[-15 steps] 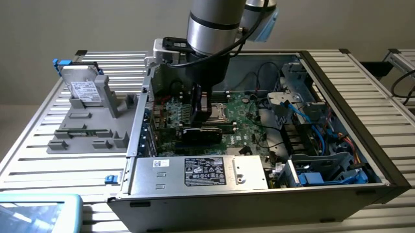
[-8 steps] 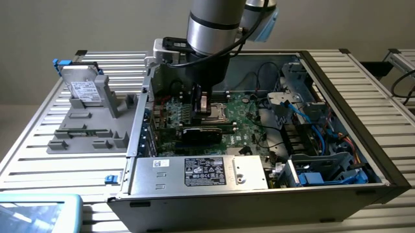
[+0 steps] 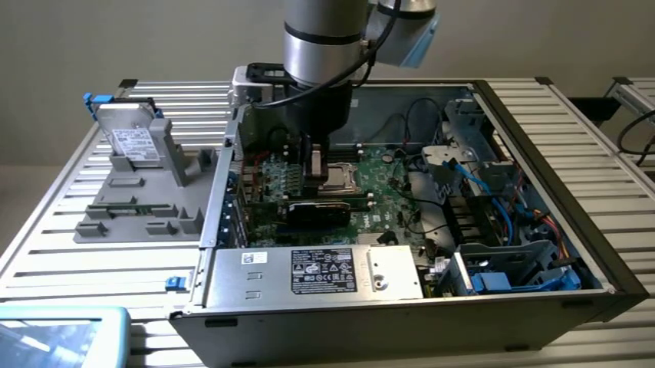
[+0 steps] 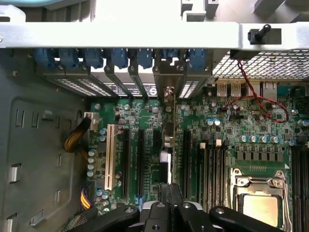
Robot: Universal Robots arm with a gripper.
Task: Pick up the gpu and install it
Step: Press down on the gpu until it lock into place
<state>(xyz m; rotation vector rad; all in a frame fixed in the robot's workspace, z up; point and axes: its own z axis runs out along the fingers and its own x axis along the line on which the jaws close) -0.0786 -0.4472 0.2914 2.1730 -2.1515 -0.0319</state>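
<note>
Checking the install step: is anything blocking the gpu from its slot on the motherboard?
Nothing visible does. The gripper is shut and empty near the gpu, which stands on edge among the slots of the motherboard, its metal end at the case's rear openings. Whether it is fully seated cannot be told.

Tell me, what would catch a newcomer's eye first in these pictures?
First, the silver robot arm reaching down into an open computer case on a slatted metal table. Inside the case, its gripper is shut and empty near the gpu, a thin card standing edge-on among the slots of the green motherboard. On the exterior view's left, a silver drive stands in a grey holder.
</note>
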